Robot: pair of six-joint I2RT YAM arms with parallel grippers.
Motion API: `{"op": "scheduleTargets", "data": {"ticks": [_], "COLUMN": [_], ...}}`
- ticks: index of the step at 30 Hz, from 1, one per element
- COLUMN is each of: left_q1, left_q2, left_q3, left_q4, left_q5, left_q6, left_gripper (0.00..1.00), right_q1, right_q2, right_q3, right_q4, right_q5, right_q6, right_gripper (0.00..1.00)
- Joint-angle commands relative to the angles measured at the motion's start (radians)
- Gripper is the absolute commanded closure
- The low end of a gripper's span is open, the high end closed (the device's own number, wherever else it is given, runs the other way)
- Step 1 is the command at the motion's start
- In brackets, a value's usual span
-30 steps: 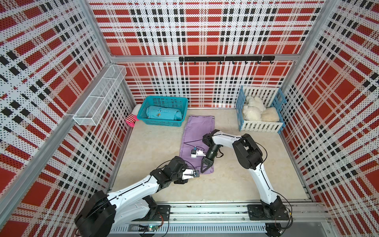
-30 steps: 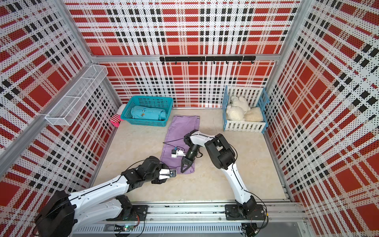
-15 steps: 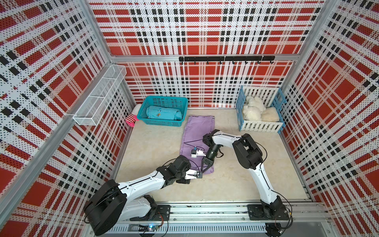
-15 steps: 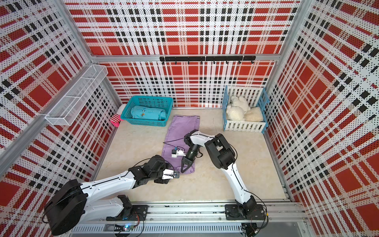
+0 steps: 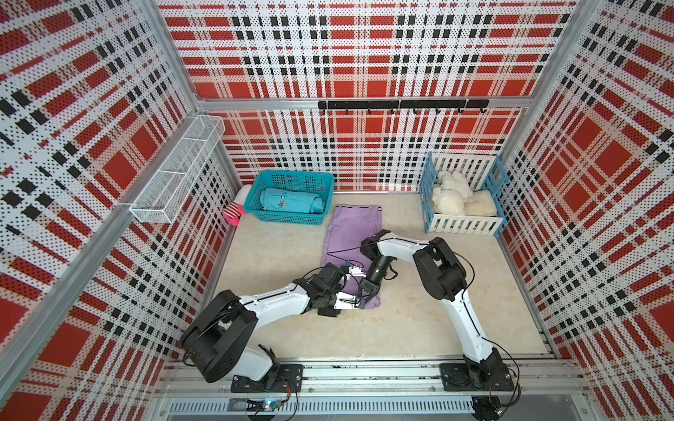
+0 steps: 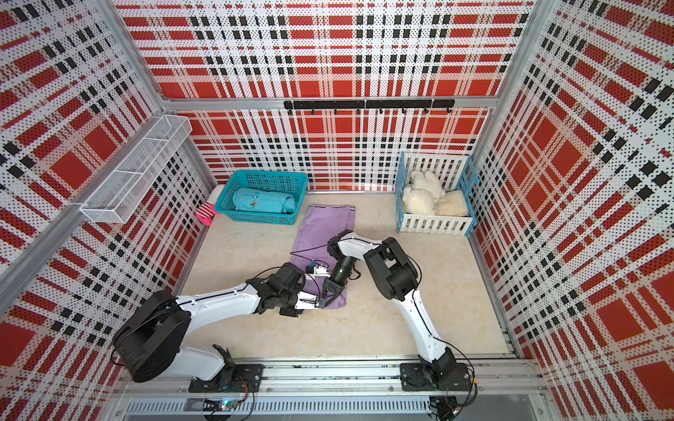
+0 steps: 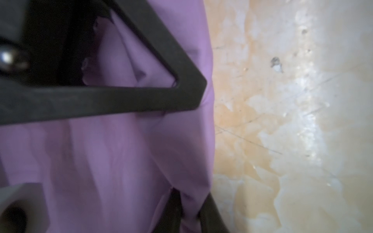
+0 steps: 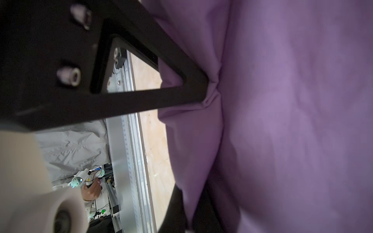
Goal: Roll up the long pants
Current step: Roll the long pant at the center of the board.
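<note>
The long pants [image 5: 351, 233] lay flat on the table [image 5: 277, 262] as a lilac strip running far to near; their far end sat just right of the teal basket [image 5: 284, 218], and their near hem was under both arms.

The change was on the left side; a second earlier the left gripper [image 5: 359, 301] had hung with its fingers apart just above the near hem of the cloth, a little further left; it had since slid right onto the near hem and closed. In the left wrist view lilac fabric bunched between its dark fingers [image 7: 121, 98], so I read it as clamped on the hem. The right gripper [image 5: 366, 293] had not shifted; it stayed pinched on that same hem. In the right wrist view the creases ran into the tip of one of its fingers [image 8: 141, 98].

So both grippers now held the near end, very close to each other and towards the right part of the hem. No turn of cloth showed in either top view, and the strip was still flat along its whole length, so the rolling itself looked not yet begun. With two holds in place, the next step was probably to lift the hem a little and fold it towards the far end. Because the pinches sat so near each other, the left corner of the hem might trail and leave the first turn uneven.
</note>
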Motion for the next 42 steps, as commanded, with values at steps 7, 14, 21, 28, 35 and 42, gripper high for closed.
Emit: {"op": "scheduleTargets", "data": {"ticks": [7, 14, 21, 28, 35, 42], "left_q1": [0.1, 0.11, 0.146, 0.165, 0.216, 0.239], "left_q2": [0.042, 0.144, 0.463, 0.752, 0.869, 0.912], "left_q3": [0.037, 0.097, 0.366, 0.683, 0.783, 0.813], "left_q4": [-0.167, -0.235, -0.552, -0.825, -0.886, -0.884], "left_q5": [0.164, 0.212, 0.281, 0.327, 0.36, 0.355], "left_q6": [0.053, 0.075, 0.076, 0.002, -0.008, -0.012], "left_gripper": [1.0, 1.0, 0.99, 0.98, 0.96, 0.94], "right_q1": [-0.083, -0.202, -0.246, -0.052, 0.283, 0.472], "right_q2": [-0.162, -0.328, -0.769, -1.296, -1.328, -1.024], "right_q3": [-0.113, -0.154, -0.395, -0.749, -0.853, -0.866], "right_q4": [0.194, 0.221, 0.531, 0.881, 0.748, 0.786], "right_q5": [0.071, 0.154, 0.501, 0.758, 1.022, 1.226], "right_q6": [0.103, 0.16, 0.379, 0.414, 0.294, 0.23], "right_gripper": [0.62, 0.07, 0.03, 0.02, 0.08, 0.41]}}
